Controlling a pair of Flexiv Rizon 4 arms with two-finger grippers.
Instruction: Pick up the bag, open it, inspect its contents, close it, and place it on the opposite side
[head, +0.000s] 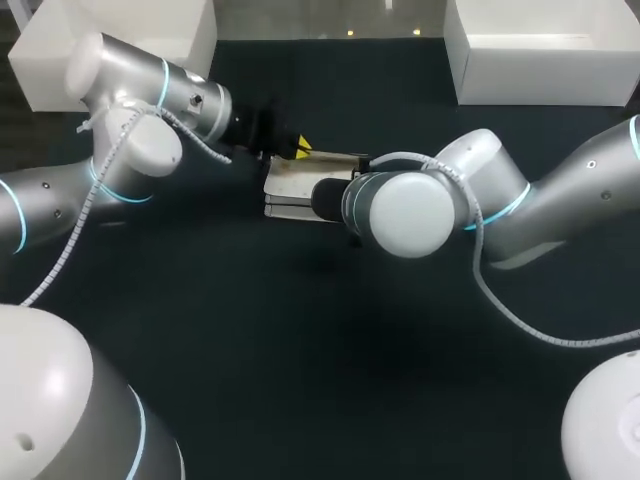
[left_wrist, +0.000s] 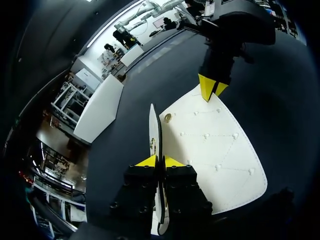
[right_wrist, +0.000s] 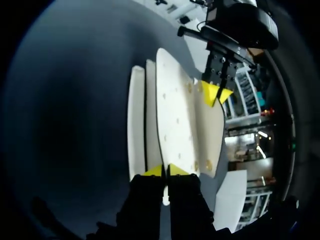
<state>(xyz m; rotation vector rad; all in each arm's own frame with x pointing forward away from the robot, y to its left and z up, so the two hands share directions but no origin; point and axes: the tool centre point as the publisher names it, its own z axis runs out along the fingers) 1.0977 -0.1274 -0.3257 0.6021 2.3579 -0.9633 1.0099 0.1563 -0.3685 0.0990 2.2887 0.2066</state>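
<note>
Left tool (left_wrist: 160, 161): tips pressed together on a thin white panel of the bag (left_wrist: 210, 150), pinching it. The panel runs edge-on between my fingers. Beside it the bag's broad quilted face spreads flat, dotted with small studs, with a gold snap (left_wrist: 167, 118) near the pinched panel. At the far edge of that face is my right tool (left_wrist: 211, 90), yellow tips down on the bag's rim.

Right tool in its own view (right_wrist: 164, 171): tips close together, pinching one white panel of the bag (right_wrist: 172, 115) by its near edge. Two more white layers lie beside it, edge-on. Left tool (right_wrist: 216, 93) is at the opposite end, touching the bag's flap.

Head view: bag (head: 300, 185) lies mid-surface, slightly toward the far side, between the two arms. Left arm comes in from the left, its yellow tip at the bag's far left corner. My right wrist hides the right tool at the bag's right end. Dark surface (head: 300, 350). White boxes at the far left (head: 180, 25) and far right (head: 540, 60) corners, well apart from the bag.
</note>
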